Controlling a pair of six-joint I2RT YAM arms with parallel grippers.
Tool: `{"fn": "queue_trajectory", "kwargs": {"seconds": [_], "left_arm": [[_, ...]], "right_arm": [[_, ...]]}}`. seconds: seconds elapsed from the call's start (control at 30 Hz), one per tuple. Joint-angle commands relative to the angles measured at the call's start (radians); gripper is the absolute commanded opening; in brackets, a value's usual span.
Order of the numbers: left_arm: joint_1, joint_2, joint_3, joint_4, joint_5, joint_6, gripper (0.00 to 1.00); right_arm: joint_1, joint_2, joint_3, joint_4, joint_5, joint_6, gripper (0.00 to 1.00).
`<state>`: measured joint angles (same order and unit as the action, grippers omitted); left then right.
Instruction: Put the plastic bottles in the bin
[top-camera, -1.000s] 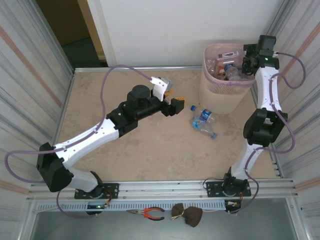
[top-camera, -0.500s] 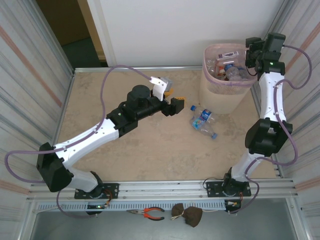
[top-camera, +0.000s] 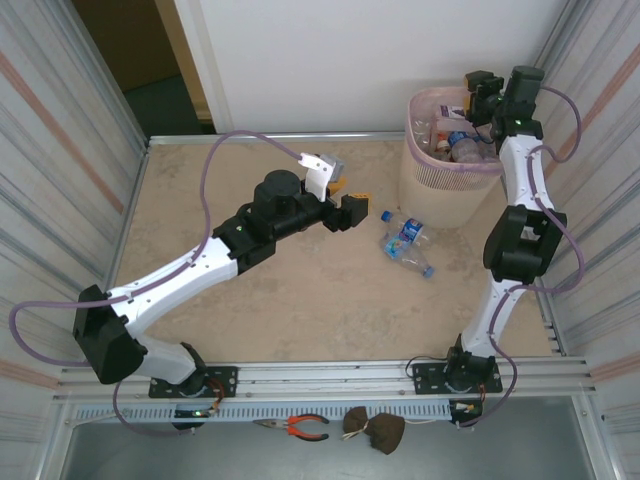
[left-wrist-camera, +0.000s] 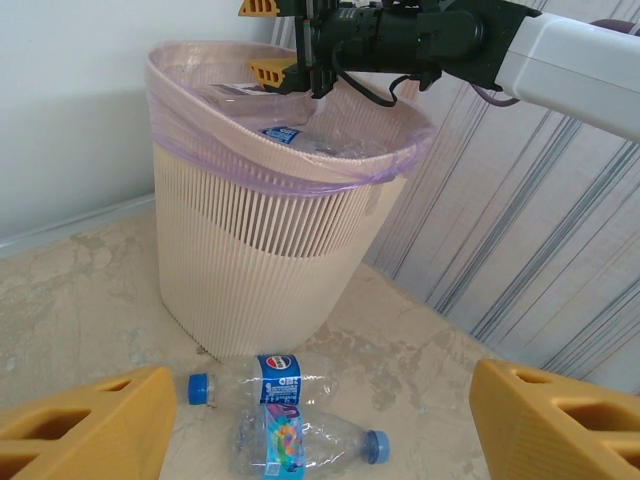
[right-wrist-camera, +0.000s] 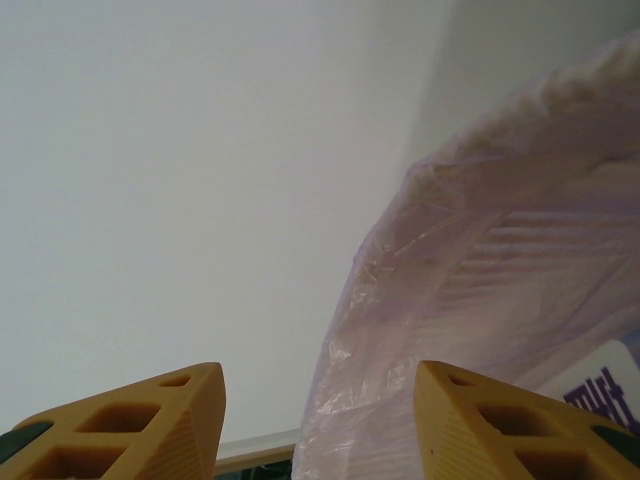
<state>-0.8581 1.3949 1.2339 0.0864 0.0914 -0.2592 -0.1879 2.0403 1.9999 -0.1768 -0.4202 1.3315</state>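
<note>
Two clear plastic bottles with blue caps lie on the table at the foot of the bin: a Pepsi-labelled one (left-wrist-camera: 265, 378) (top-camera: 405, 233) and one with a colourful label (left-wrist-camera: 300, 440) (top-camera: 413, 260). The pale pink bin (top-camera: 440, 175) (left-wrist-camera: 270, 230) holds several more bottles (top-camera: 462, 145) (left-wrist-camera: 290, 135). My left gripper (top-camera: 345, 195) (left-wrist-camera: 325, 410) is open, high over the table, left of the two bottles and facing them. My right gripper (top-camera: 480, 95) (left-wrist-camera: 265, 40) (right-wrist-camera: 320, 410) hangs open over the bin's far rim, nothing between its fingers, the bag liner (right-wrist-camera: 480, 300) just beyond.
The bin stands in the far right corner against the white back wall (top-camera: 330, 60) and the ribbed side panel (left-wrist-camera: 520, 220). Pliers (top-camera: 298, 427) and a dark lump (top-camera: 375, 430) lie below the table's front rail.
My right gripper has swung up from the bin's right side and leftwards over its far rim, its jaws narrowing. The left arm and the two bottles have not moved.
</note>
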Motion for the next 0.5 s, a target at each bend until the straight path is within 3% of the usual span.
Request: {"fn": "queue_trajectory", "kwargs": {"seconds": [0.0,0.47], "left_arm": [[0.006,-0.02,0.021,0.018,-0.022,-0.005,0.78],[0.006,-0.032,0.01,0.025,-0.018,-0.017,0.78]], "right_arm": [[-0.004,0.027,-0.054,-0.062,0.013,-0.002,0.51],[-0.013,-0.132,0.0,-0.131,0.022,-0.148,0.55]]}}
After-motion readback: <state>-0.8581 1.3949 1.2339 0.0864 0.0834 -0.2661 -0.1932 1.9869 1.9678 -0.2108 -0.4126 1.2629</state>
